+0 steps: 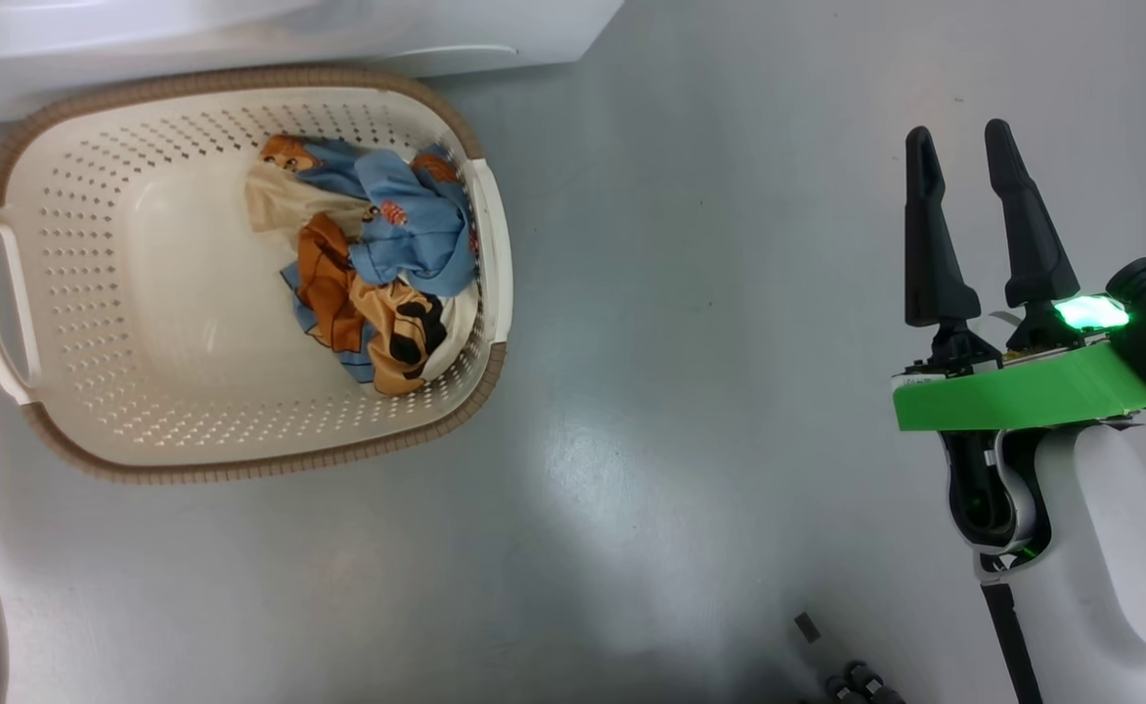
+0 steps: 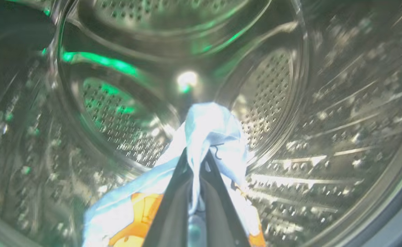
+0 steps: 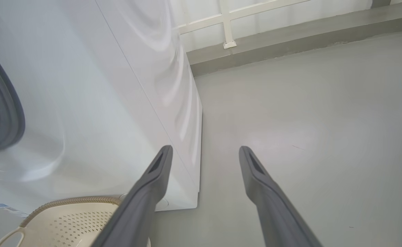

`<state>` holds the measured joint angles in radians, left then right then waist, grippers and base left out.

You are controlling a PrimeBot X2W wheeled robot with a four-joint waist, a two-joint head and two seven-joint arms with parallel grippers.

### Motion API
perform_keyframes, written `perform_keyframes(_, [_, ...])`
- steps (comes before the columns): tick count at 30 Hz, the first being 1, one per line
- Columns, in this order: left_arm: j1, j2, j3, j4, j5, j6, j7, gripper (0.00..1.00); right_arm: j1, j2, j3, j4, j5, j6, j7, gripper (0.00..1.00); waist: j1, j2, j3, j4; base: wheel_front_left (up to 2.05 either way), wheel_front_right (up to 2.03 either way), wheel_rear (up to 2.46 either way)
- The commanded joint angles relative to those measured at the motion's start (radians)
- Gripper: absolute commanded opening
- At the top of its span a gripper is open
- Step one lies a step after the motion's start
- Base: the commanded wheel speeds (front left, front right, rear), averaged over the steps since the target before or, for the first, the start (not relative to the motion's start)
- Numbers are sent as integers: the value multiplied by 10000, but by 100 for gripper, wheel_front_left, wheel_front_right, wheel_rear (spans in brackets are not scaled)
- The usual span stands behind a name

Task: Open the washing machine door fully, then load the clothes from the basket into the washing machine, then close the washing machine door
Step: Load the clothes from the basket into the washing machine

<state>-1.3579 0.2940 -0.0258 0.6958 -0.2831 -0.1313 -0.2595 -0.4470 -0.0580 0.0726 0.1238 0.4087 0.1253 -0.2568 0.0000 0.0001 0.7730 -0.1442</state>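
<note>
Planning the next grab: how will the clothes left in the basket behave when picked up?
Probably floppy: the clothes lie crumpled in the basket, and the piece in the left gripper droops over its fingers. Likely light, being thin fabric. The pieces overlap, so one may drag others along.
</note>
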Motion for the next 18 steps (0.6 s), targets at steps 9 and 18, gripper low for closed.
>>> perform_keyframes(9, [73, 461, 21, 790, 78, 6, -22, 100, 265, 77, 333, -185, 160, 54, -49, 100, 0, -1, -199, 36, 0, 0, 0])
perform_keyframes(18, [514, 102, 197, 644, 15, 6, -22, 100, 330, 77, 272, -146, 131, 54, -49, 100, 0, -1, -539, 102, 0, 0, 0])
